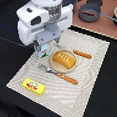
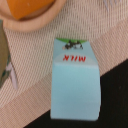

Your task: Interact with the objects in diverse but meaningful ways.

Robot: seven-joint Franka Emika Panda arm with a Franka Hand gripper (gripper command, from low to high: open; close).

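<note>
The light-blue milk carton (image 2: pixel 75 82) fills the wrist view, on the woven placemat with red "MILK" lettering on it. In the exterior view the carton (image 1: pixel 43 53) shows only partly, right under my gripper (image 1: pixel 42 48), whose fingers are too hidden by the arm's white housing to read. One finger appears at the left edge of the wrist view. An orange ridged bread loaf (image 1: pixel 63 59) lies on a tan plate (image 1: pixel 54 65) just to the exterior view's right of the carton. The yellow flat packet (image 1: pixel 34 85) lies near the mat's front corner.
An orange-handled knife (image 1: pixel 82 54) lies beyond the plate and an orange-handled fork (image 1: pixel 60 74) lies in front of it. Grey pots (image 1: pixel 91 12) stand on the pinkish-brown surface at the back right. The beige placemat (image 1: pixel 88 81) covers the middle.
</note>
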